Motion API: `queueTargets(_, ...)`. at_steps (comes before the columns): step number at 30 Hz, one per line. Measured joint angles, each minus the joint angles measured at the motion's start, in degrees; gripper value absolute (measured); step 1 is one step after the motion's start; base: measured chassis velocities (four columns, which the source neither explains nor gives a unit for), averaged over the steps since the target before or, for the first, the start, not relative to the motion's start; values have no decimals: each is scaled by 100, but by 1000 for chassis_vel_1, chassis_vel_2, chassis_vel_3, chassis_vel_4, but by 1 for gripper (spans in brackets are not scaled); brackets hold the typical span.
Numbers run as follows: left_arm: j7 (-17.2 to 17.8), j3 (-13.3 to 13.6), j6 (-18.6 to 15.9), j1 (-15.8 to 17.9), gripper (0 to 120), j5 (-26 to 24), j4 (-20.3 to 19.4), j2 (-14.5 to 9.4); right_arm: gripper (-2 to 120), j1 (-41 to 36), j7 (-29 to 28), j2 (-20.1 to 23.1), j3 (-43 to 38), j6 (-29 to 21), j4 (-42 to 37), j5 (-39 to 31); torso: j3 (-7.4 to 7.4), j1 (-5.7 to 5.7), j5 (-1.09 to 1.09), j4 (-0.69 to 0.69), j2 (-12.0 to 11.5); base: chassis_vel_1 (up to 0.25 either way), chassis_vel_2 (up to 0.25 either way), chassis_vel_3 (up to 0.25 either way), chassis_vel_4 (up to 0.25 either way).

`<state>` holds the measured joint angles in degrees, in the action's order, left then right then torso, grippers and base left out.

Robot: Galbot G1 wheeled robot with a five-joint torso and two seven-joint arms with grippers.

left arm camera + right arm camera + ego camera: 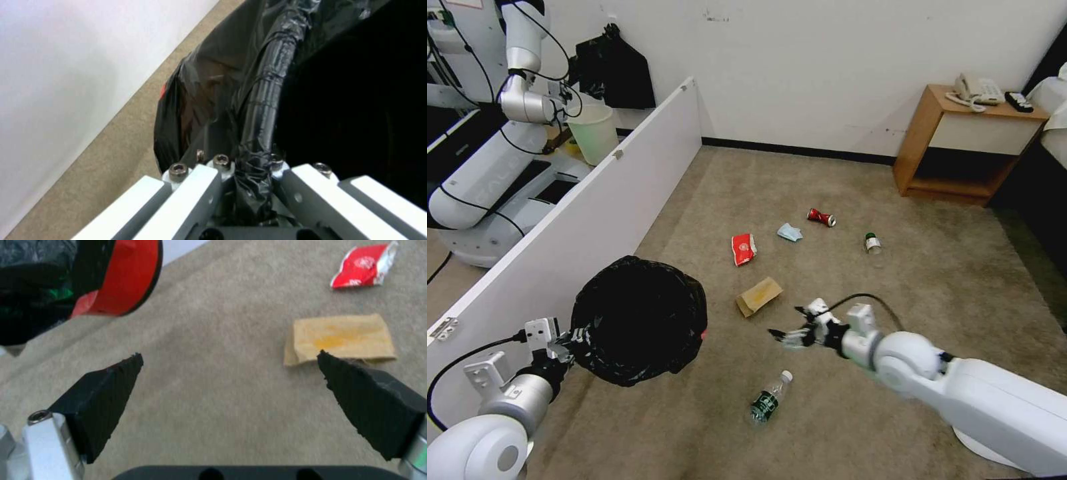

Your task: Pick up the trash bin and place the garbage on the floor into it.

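Beige carpet covers the floor (947, 280), bounded by a white wall with a black baseboard at the far side and a white partition panel (594, 220) along the left. Held off the carpet at the near left, the trash bin (639, 319) hangs from the left gripper (575, 339), whose fingers are pinching the bag-wrapped rim; the left wrist view shows the crinkled black liner (249, 100) squeezed between the white fingers (195, 193). A sliver of the bin's red wall (129, 280) shows in the right wrist view. The right gripper (790, 330) hovers above the carpet right of the bin, its black fingers (102, 396) spread wide with nothing between them.

Garbage lies scattered on the floor. A brown cardboard piece (758, 296) sits just beyond the right gripper, toward the far side. Farther off are a red paper carton (744, 249), a light-blue face mask (789, 232) and a crushed red can (821, 217), with a clear green-capped bottle (872, 244) to their right. A second clear bottle with a green label (770, 399) lies nearest, between the two arms.

A wooden side table (960, 143) with a telephone (978, 90) stands at the far right. Behind the partition stand another white robot (494, 133) and a pale bucket (594, 132).
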<state>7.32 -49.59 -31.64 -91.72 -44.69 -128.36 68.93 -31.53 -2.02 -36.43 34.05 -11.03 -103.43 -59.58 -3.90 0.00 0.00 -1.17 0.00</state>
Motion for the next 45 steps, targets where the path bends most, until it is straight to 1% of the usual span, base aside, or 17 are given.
queueTargets(8,-47,-36,20,28,0,-49,60,-21,100,353,-7,-153,524,281,313,11,0,0,-1,-3,0,0,0,0,0)
queueTargets(14,-79,-42,41,51,0,-50,120,-23,100,527,-51,-209,748,233,486,-71,0,0,0,-4,0,0,0,0,0)
queueTargets(18,-98,-44,52,87,0,-57,160,-5,100,720,-184,-249,915,-102,509,-551,0,0,1,-3,0,0,0,0,0)
queueTargets(22,-127,-64,60,113,0,-80,193,3,100,903,-549,-181,939,-615,242,-1361,0,0,-1,-2,0,0,0,0,0)
queueTargets(23,-149,-67,63,119,0,-81,210,7,100,936,-905,-154,912,-863,62,-1900,0,0,-1,-3,0,0,0,0,0)
queueTargets(26,-168,-67,68,123,0,-80,224,14,100,935,-1307,-163,841,-1093,-67,-2374,1,0,-1,-4,0,0,0,0,0)
queueTargets(27,-187,-68,78,121,0,-79,227,19,100,805,-2348,-265,556,-1450,-302,-3653,1,0,-1,-3,0,0,0,0,0)
queueTargets(28,-187,-68,78,121,0,-79,227,19,100,805,-2348,-265,556,-1450,-302,-3653,1,0,-1,-3,0,0,0,0,0)
queueTargets(29,-198,-74,83,106,0,-79,225,18,100,676,-3225,-340,311,-1744,-460,-4503,0,0,2,-2,0,0,0,0,0)
queueTargets(30,-206,-76,83,98,0,-79,222,15,100,625,-3714,-381,174,-1877,-539,-4970,1,0,0,-2,0,0,0,0,0)
queueTargets(31,-206,-76,83,98,0,-79,222,15,100,625,-3714,-381,174,-1877,-539,-4970,1,0,0,-2,0,0,0,0,0)
queueTargets(33,-250,-82,95,69,0,-78,200,30,100,472,-4965,-538,-256,-2005,-765,-6083,1,0,0,-2,0,0,0,0,0)
queueTargets(34,-250,-82,95,69,0,-78,200,30,100,472,-4965,-538,-256,-2005,-765,-6083,1,0,0,-2,0,0,0,0,0)
queueTargets(35,-276,-82,109,48,0,-66,195,64,100,340,-5368,-657,-532,-1887,-894,-6418,1,0,0,-3,0,0,0,0,0)
queueTargets(36,-276,-82,109,48,0,-66,195,64,100,340,-5368,-657,-532,-1887,-894,-6418,1,0,0,-3,0,0,0,0,0)
queueTargets(39,-318,-57,133,18,0,-37,188,94,100,-5,-5923,-822,-1040,-1496,-1207,-6700,1,0,-1,-2,0,0,0,0,0)
queueTargets(45,-323,-43,138,27,0,-35,183,57,100,-385,-6223,-862,-1499,-1162,-1419,-6721,1,0,0,-3,0,0,0,0,0)
